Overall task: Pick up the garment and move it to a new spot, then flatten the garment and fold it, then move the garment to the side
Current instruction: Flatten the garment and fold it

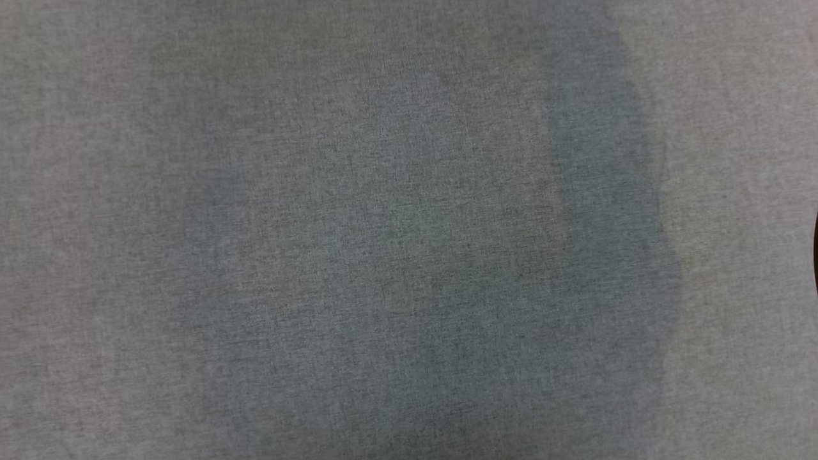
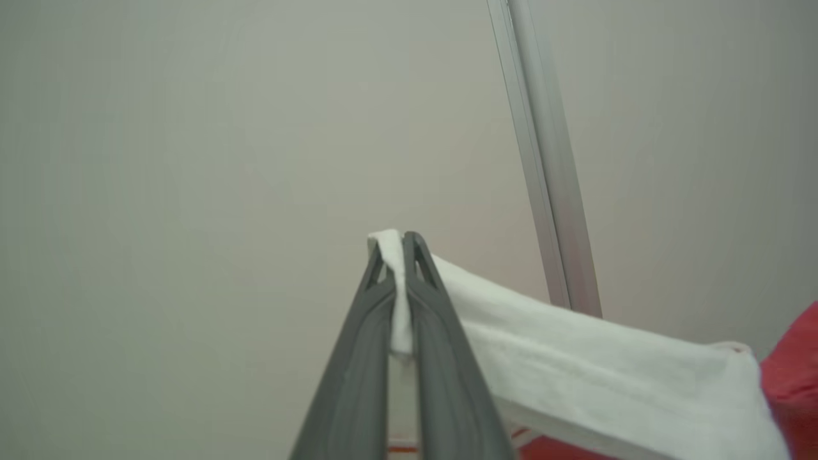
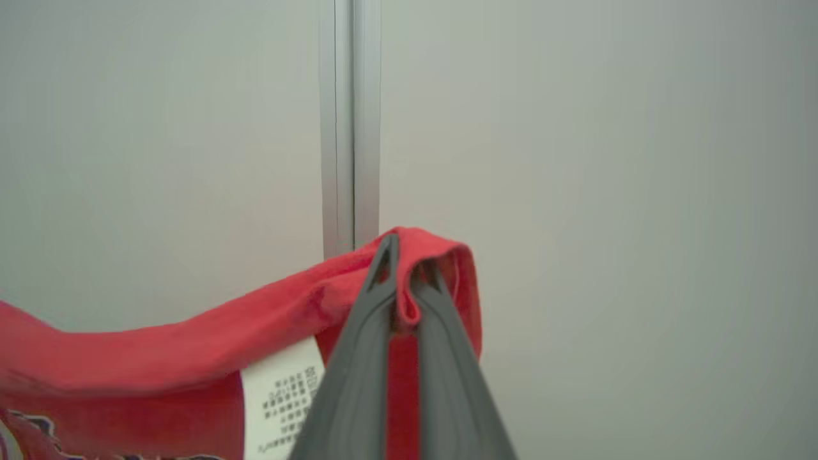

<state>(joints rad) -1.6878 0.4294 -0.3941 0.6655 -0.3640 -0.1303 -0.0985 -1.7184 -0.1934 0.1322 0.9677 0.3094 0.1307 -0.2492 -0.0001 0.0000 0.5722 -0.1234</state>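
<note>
garment is clamped, white edge between left fingers, red hem between right fingers; only a thin pinch is held, so it could be tugged loose when stretched

Red garment with white trim, heathered grey fabric, dark grey jaws

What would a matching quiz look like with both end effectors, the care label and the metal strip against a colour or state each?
1 left end effector
2 right end effector
3 care label
4 metal strip

A silver-grey
B shut on red cloth
C white with dark print
D shut on white cloth

Pairs: 1-D, 2-B, 3-C, 4-A
</note>
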